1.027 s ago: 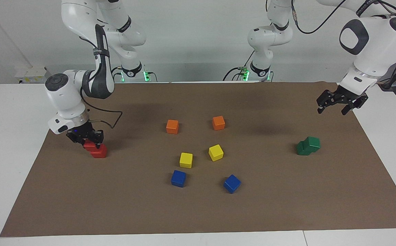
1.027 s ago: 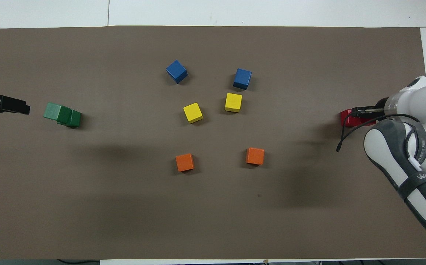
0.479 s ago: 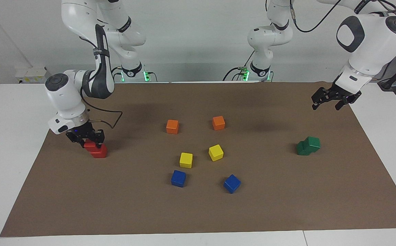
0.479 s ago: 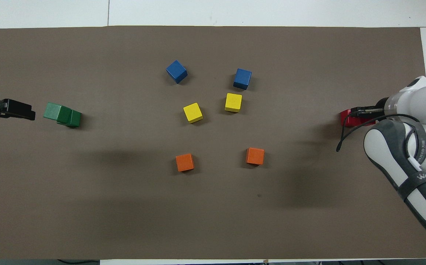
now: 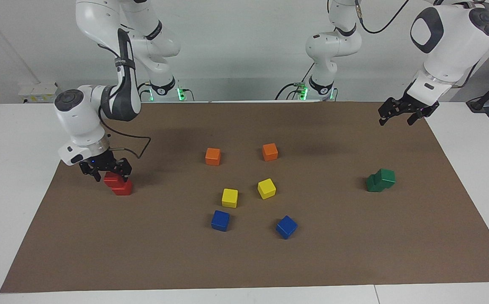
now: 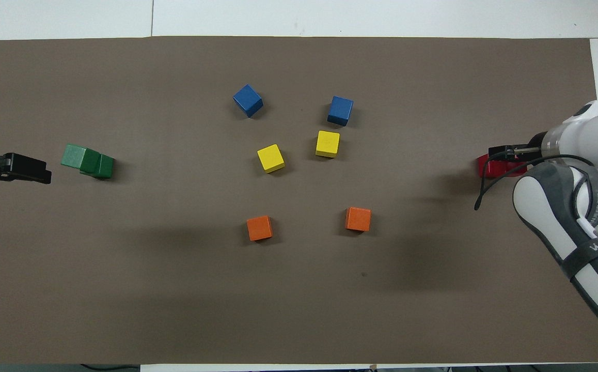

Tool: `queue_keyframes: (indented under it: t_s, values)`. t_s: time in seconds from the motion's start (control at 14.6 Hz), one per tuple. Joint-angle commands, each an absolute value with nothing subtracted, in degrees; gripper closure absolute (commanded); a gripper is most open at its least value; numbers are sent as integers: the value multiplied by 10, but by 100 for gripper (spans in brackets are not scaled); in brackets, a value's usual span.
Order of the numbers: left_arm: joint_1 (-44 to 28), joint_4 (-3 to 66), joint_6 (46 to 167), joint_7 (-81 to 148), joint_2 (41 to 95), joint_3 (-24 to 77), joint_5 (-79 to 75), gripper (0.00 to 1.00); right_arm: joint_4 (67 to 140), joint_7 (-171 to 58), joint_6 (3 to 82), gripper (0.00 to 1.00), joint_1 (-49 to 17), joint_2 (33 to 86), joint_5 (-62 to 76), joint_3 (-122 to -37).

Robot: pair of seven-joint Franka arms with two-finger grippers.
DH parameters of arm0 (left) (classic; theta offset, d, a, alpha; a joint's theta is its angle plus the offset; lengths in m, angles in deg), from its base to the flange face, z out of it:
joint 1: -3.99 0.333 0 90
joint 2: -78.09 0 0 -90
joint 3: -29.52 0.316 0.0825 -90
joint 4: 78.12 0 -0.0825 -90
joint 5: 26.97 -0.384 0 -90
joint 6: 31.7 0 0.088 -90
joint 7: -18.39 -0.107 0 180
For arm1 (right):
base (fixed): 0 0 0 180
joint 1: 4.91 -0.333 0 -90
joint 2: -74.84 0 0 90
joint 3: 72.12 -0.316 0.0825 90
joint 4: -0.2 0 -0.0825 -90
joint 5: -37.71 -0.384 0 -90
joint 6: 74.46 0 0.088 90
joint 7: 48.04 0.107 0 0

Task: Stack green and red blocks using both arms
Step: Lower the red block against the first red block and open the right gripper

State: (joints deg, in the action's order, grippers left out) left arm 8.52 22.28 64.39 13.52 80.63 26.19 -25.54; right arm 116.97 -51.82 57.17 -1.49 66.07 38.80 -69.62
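Two bright red blocks [image 5: 118, 185] sit as a skewed stack near the right arm's end of the brown mat, the upper one offset on the lower. My right gripper [image 5: 111, 174] is open just above the upper red block, its fingers either side of it. In the overhead view the right gripper [image 6: 505, 155] covers part of the red blocks [image 6: 489, 168]. Two dark green blocks [image 5: 380, 180] form a skewed stack near the left arm's end and also show in the overhead view [image 6: 90, 161]. My left gripper [image 5: 396, 118] is open and empty, raised over the same end of the mat; it also shows in the overhead view [image 6: 25, 173].
Two orange cubes [image 5: 213, 156] [image 5: 270, 151], two yellow cubes [image 5: 229, 197] [image 5: 266, 188] and two blue cubes [image 5: 220, 220] [image 5: 286, 226] lie in the middle of the mat [image 5: 354, 253].
My left gripper has risen and drawn back from the green blocks toward the robots. My right gripper has lifted slightly off the upper red block. The blocks have not moved.
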Motion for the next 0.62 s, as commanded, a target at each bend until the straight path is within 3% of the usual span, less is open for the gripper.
queue_keyframes:
  t_s: [0.0, 0.21, 0.55]
  values:
    - [66, 230, 673, 150, 811, 268, -262, 0, 1066, -514, 428, 0, -25, 669, 380, -700]
    - [65, 212, 675, 150, 800, 270, -257, 0, 996, -518, 320, 0, -25, 694, 380, -717]
    - [65, 188, 638, 150, 782, 271, -257, 0, 966, -518, 204, 0, -25, 762, 380, -721]
